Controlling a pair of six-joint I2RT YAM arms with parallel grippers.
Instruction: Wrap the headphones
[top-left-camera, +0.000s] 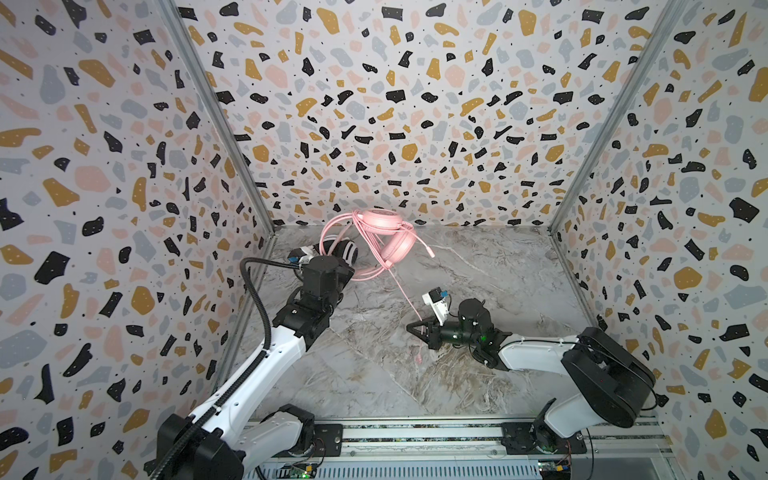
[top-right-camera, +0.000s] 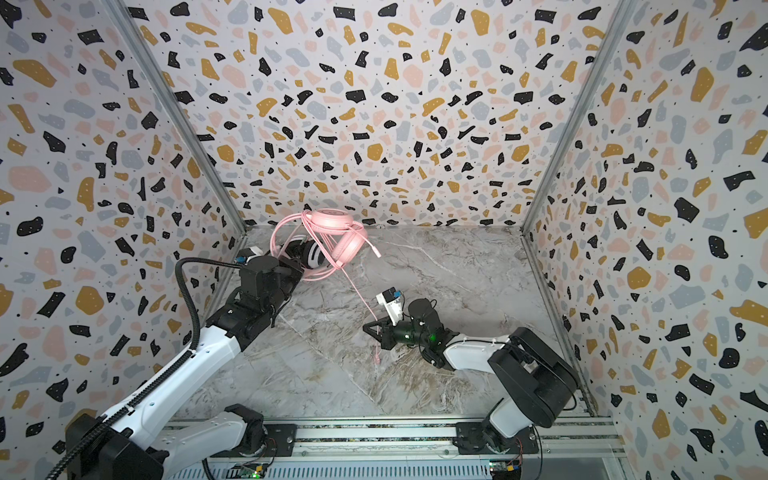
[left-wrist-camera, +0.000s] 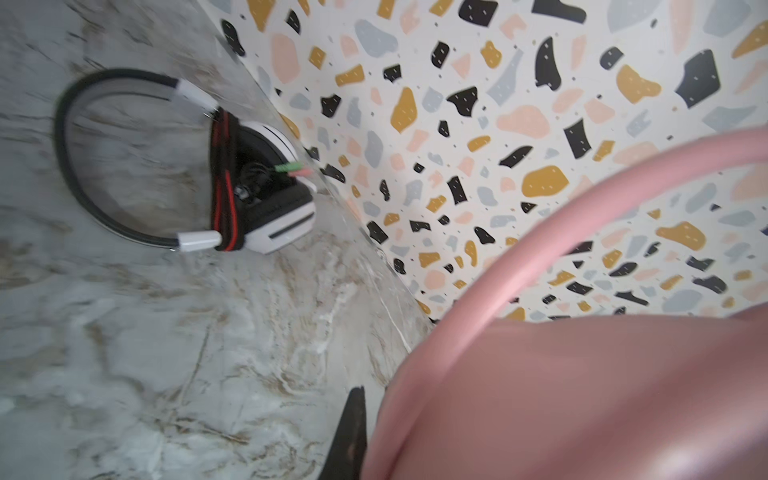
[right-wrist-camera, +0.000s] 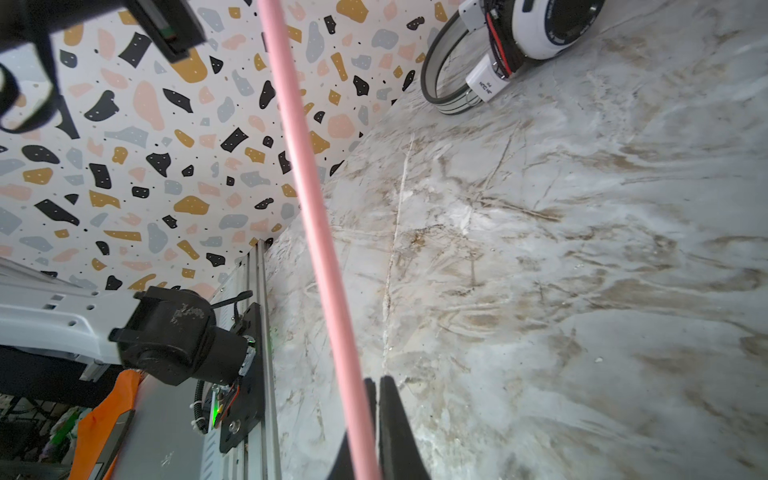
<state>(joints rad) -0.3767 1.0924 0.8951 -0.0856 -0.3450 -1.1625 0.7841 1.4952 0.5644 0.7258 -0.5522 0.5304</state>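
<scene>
The pink headphones (top-left-camera: 384, 239) were held up off the table (top-left-camera: 498, 282), near the back wall (top-left-camera: 415, 124) and a little left of the middle. The left gripper (top-left-camera: 350, 272) was closed tight on them, though the exact part gripped could not be made out. The pink cable (right-wrist-camera: 316, 232) was stretched down to the right gripper (right-wrist-camera: 377, 386), and its jaws were pinched on it. The white headphones (top-left-camera: 338, 251) were laid on the table by the back left corner, with a black and red cord wrapped around them.
</scene>
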